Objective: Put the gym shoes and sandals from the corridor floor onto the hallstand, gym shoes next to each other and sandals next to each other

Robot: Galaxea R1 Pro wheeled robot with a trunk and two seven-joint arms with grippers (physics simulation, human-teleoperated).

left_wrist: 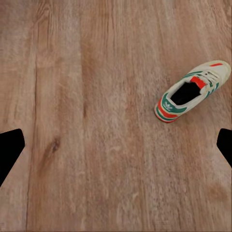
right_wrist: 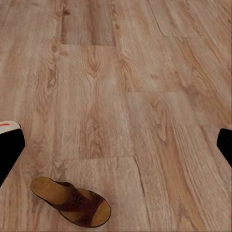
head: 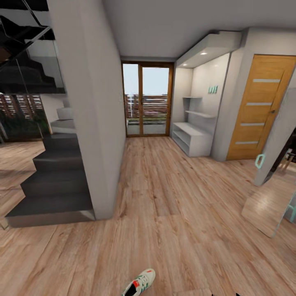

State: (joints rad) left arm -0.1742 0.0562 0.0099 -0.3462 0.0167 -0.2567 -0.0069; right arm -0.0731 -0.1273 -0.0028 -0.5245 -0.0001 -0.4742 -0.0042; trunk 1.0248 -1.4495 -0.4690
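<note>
One gym shoe (head: pixel 139 283), off-white with green stripes and red accents, lies on the corridor floor (head: pixel 172 213) at the head view's bottom edge. The left wrist view shows the gym shoe (left_wrist: pixel 191 92) lying on its sole, apart from my left gripper (left_wrist: pixel 116 150), which hangs open above bare planks. A dark brown sandal (right_wrist: pixel 70 200) lies flat on the floor in the right wrist view, near my open right gripper (right_wrist: pixel 116 147). A white-and-red sliver (right_wrist: pixel 7 125) shows beside one fingertip; I cannot tell what it is. The hallstand (head: pixel 191 139) stands far ahead on the right.
Dark stairs (head: pixel 53 181) and a white wall (head: pixel 98 123) flank the corridor's left side. A glass door (head: pixel 147 100) closes the far end. At the right are an orange wooden door (head: pixel 261 111) and a tilted reflective panel (head: pixel 267 205) with a teal handle.
</note>
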